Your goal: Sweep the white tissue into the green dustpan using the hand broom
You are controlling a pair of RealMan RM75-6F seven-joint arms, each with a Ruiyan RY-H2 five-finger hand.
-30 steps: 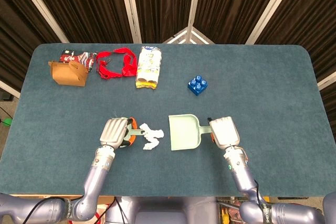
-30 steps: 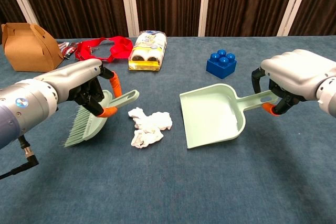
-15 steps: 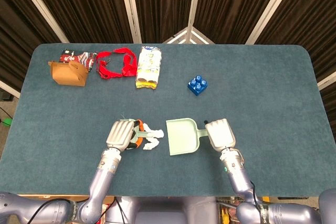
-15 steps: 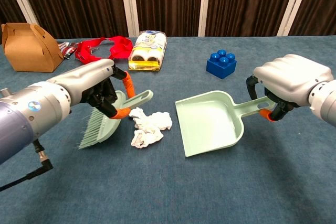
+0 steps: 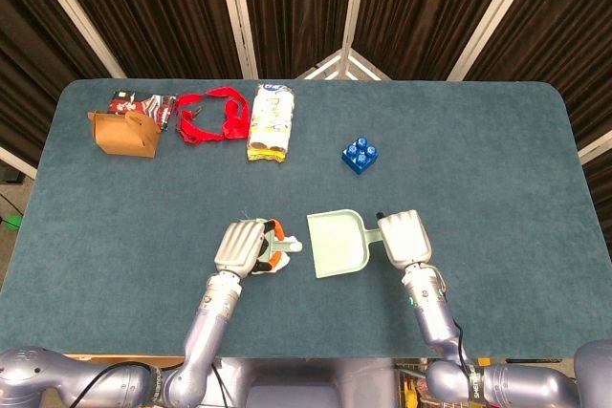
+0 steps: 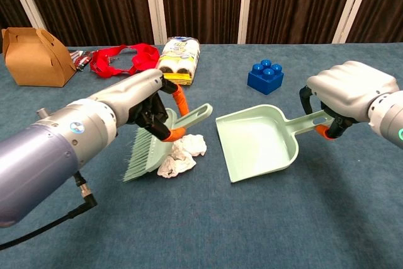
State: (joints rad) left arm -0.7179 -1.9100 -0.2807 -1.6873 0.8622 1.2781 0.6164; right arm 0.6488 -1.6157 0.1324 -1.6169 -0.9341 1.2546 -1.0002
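Head view: left hand (image 5: 241, 247) grips the hand broom (image 5: 272, 244), white tissue (image 5: 287, 246) poking out at its 3 o'clock, just short of the green dustpan (image 5: 335, 244).

Chest view: right hand (image 6: 349, 92) clamps the dustpan handle. The tissue could easily snag under the bristles or bump the pan's lip and miss.

Pale mint-green plastic dustpan (image 6: 258, 140), matching mint hand broom (image 6: 151, 146), crumpled white tissue (image 6: 182, 155). Silver hands with orange fingertips (image 6: 179, 99). Teal carpeted tabletop (image 5: 478, 140), blue studded block (image 6: 265, 76), red strap (image 6: 123, 57), brown cardboard box (image 6: 34, 58).
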